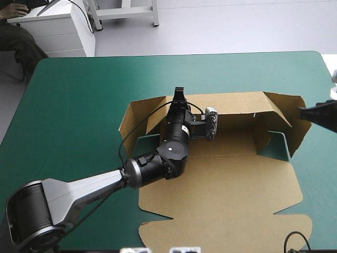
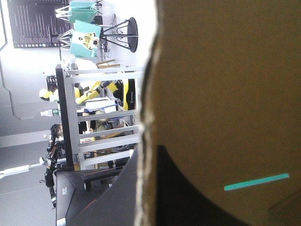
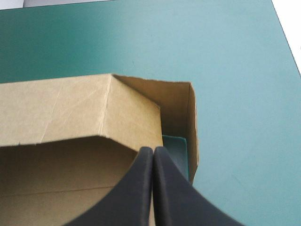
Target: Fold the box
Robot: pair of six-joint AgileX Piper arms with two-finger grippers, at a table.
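Observation:
The brown box [image 1: 237, 184] lies on the teal-green cover, its far and side walls partly raised and its lid flat toward the near edge. My left gripper [image 1: 179, 96] reaches over the base to the far wall near its left end. In the left wrist view the wall's edge [image 2: 146, 122] runs between the two black fingers, so my left gripper [image 2: 149, 157] is shut on the box. My right gripper [image 1: 304, 112] comes in from the right, shut, its tip [image 3: 153, 150] in the air above the box's right end, where a folded flap [image 3: 136, 122] meets the raised side wall [image 3: 181, 108].
The teal-green cover [image 1: 79, 105] shows bare to the left of the box and beyond it. The table's right edge [image 1: 329, 79] runs close to the box's right wall. A narrow slot [image 2: 256, 181] in the board shows teal through it.

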